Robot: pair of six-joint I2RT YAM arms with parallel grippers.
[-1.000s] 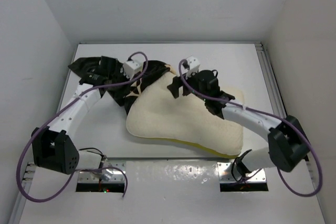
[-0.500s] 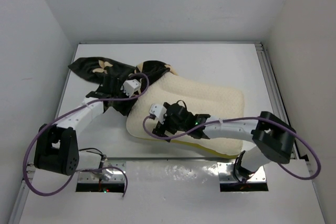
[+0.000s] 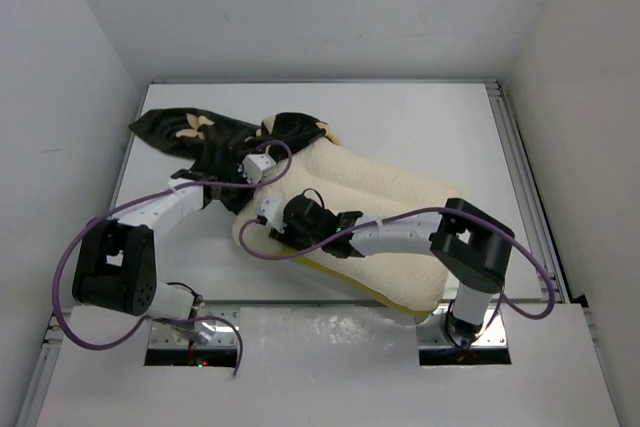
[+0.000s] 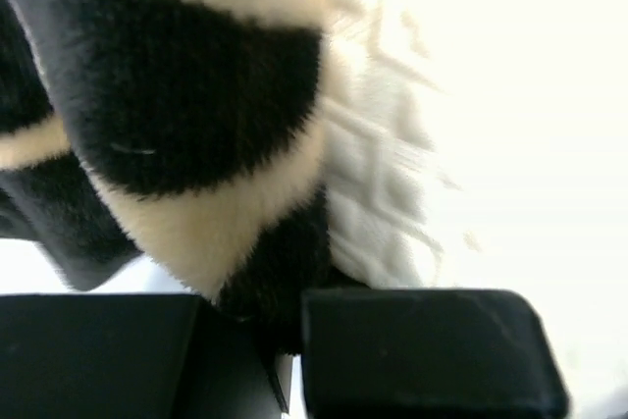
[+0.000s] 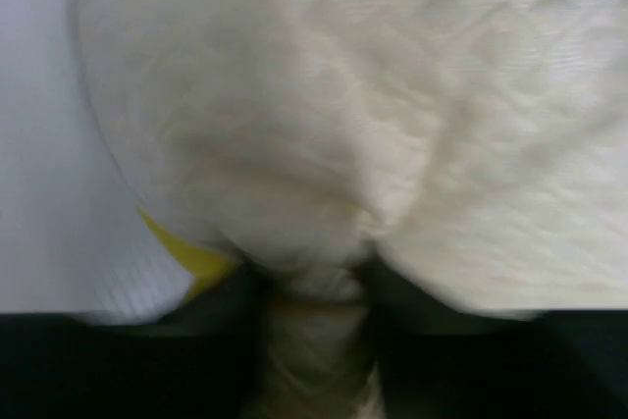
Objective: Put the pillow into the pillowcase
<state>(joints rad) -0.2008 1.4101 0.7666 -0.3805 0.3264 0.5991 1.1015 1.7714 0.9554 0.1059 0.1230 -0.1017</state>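
Note:
The cream dimpled pillow [image 3: 400, 197] lies across the middle and right of the table. Its far-left corner meets the black flower-printed pillowcase [image 3: 190, 132], which lies bunched at the back left. My left gripper [image 3: 243, 173] sits at the edge of the case beside the pillow. In the left wrist view it [image 4: 289, 340] is shut on a fold of black plush pillowcase [image 4: 196, 95], with the pillow [image 4: 392, 164] just to the right. My right gripper [image 3: 262, 223] is at the pillow's near-left corner. In the right wrist view it [image 5: 314, 360] is shut on a pinched ridge of pillow [image 5: 343, 95].
The white table [image 3: 400, 112] is boxed in by pale walls on three sides, with a metal rail [image 3: 520, 177] along its right edge. A yellow underside strip [image 5: 191, 257] shows at the pillow's near edge. Purple cables loop off both arms.
My right arm swung from the pillow's far edge down to its near-left corner and closed on it. The left gripper opened briefly, then closed on the pillowcase again. The pillow shifted slightly.

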